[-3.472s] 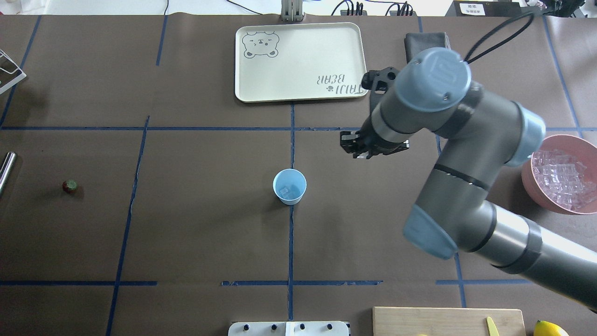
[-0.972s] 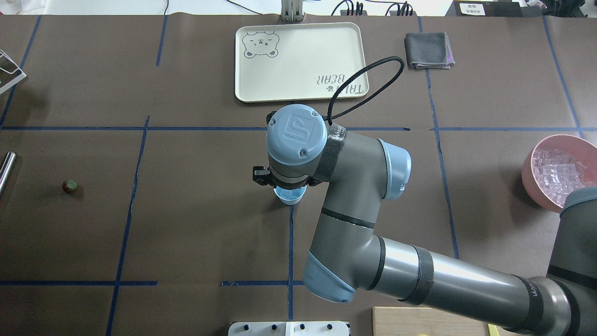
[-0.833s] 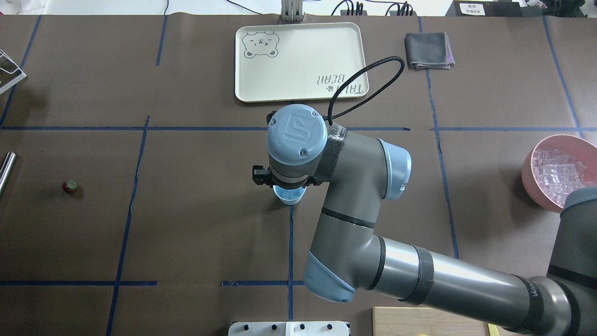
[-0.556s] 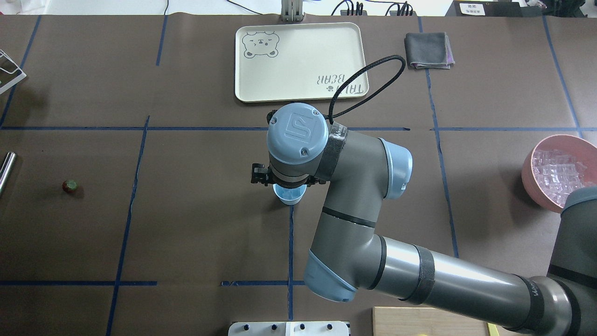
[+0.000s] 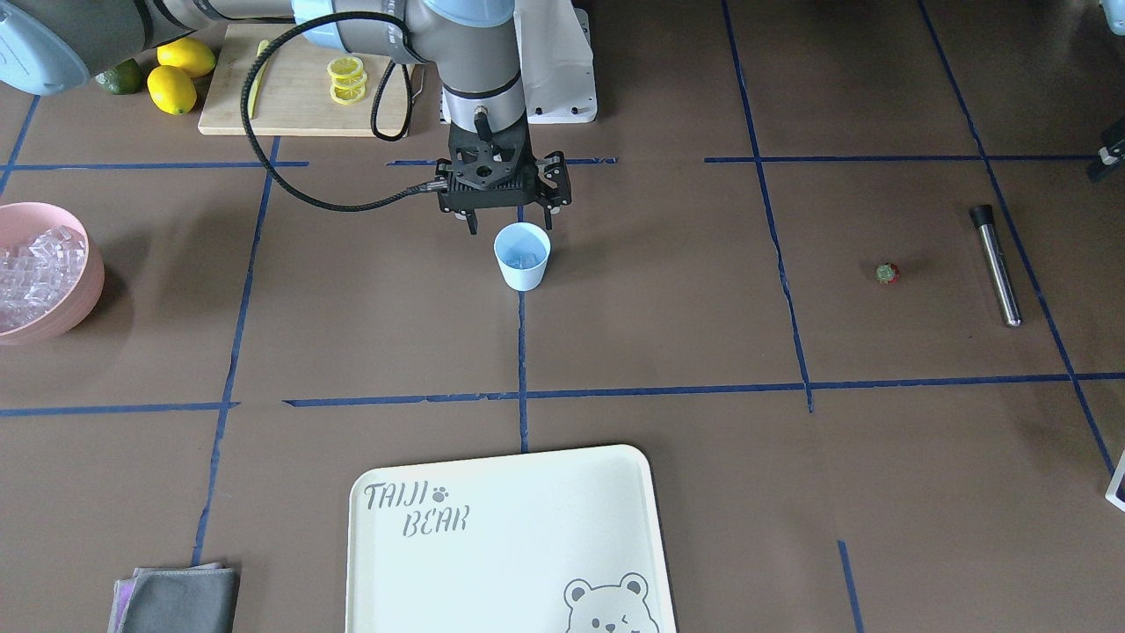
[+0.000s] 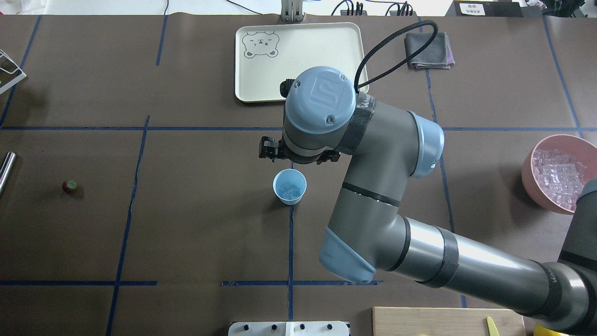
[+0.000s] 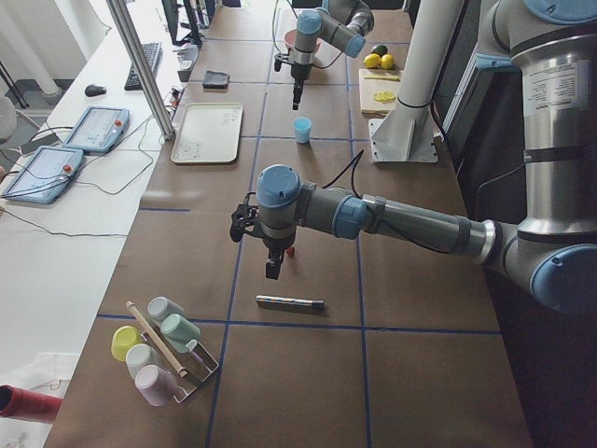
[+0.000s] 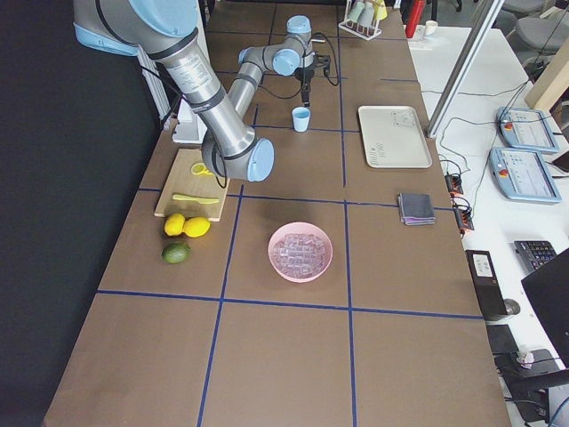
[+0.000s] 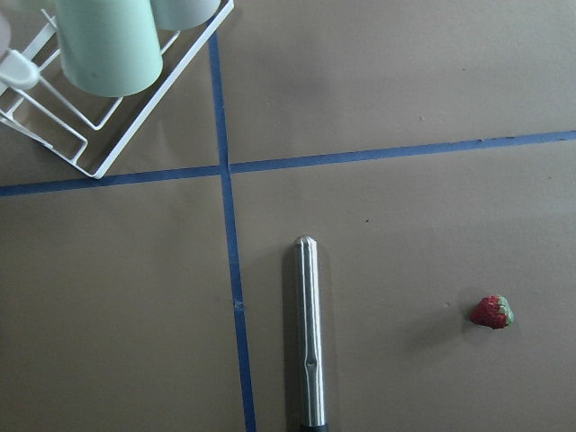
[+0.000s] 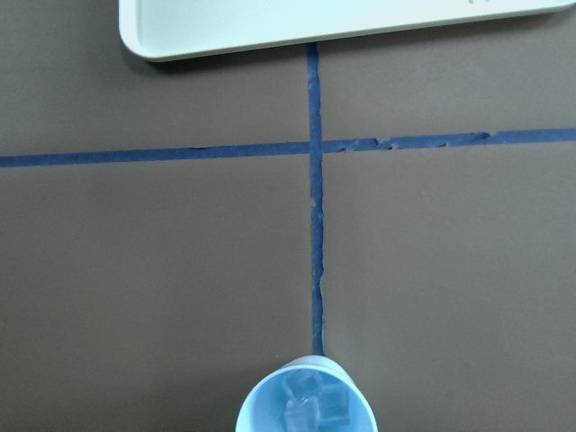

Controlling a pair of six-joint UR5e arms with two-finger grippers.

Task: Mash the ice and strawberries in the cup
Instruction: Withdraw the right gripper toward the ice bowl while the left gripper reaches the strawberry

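Loading the cup looks like the step in hand. Over the worktop point(image 6: 186, 233), the right pincer point(image 5: 499, 215) hangs above the cup point(image 5: 522, 256), jaws apart and empty. The left pincer point(image 7: 271, 270) hovers near the strawberry point(image 9: 491, 311); I cannot tell whether it is open. Ice point(image 10: 306, 405) lies in the cup. Next, I judge, the berry needs gripping and carrying over.

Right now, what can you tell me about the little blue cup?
It's a small light blue cup, plastic-looking, wider at the top, no handle. It stands upright on the brown table, on a blue tape line. A few clear ice cubes lie inside. Only the table and ice touch it.
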